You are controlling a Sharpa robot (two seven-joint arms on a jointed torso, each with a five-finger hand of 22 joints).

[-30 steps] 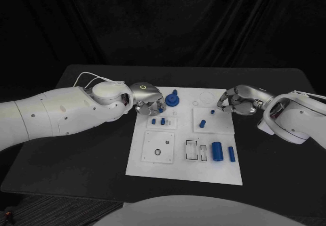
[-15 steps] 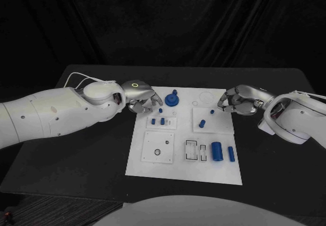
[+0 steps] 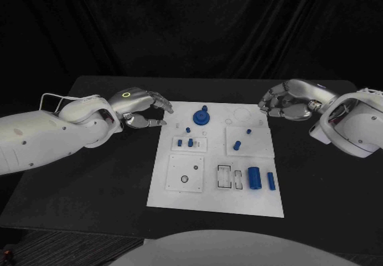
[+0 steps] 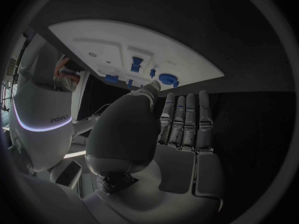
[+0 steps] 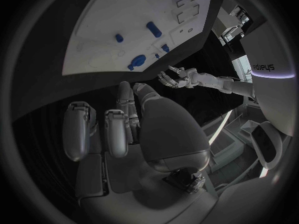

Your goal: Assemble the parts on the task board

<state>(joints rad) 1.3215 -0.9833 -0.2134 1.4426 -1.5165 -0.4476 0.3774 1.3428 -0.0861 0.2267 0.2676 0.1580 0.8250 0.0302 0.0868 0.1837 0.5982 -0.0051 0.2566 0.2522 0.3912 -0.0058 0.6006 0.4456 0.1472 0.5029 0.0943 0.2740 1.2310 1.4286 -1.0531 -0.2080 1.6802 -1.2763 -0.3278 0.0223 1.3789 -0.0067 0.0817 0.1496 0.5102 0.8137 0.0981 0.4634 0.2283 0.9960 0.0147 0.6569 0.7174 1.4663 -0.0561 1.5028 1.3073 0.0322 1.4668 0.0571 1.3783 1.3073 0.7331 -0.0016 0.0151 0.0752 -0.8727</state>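
Note:
The white task board (image 3: 215,194) (image 4: 93,35) (image 5: 106,25) lies mid-table. A round blue part with a knob (image 3: 202,117) (image 4: 167,78) (image 5: 137,62) stands at its far edge. Small blue pegs (image 3: 191,142) stand in the left plate, and others (image 3: 238,146) in the right plate. A thick blue cylinder (image 3: 254,177) and a thin one (image 3: 272,181) lie near the right edge. My left hand (image 3: 144,111) (image 4: 181,129) hovers off the board's far left corner, fingers spread, holding nothing. My right hand (image 3: 285,102) (image 5: 124,129) hangs at the far right corner, loosely curled and holding nothing.
A square plate with a hole (image 3: 186,173) and two rectangular slots (image 3: 231,177) sit on the board's near half. Bare black table (image 3: 88,183) surrounds the board on both sides and in front.
My left hand has drawn back to the left, off the board and away from the round blue part. My right hand has pulled away from the small peg toward the far right corner.

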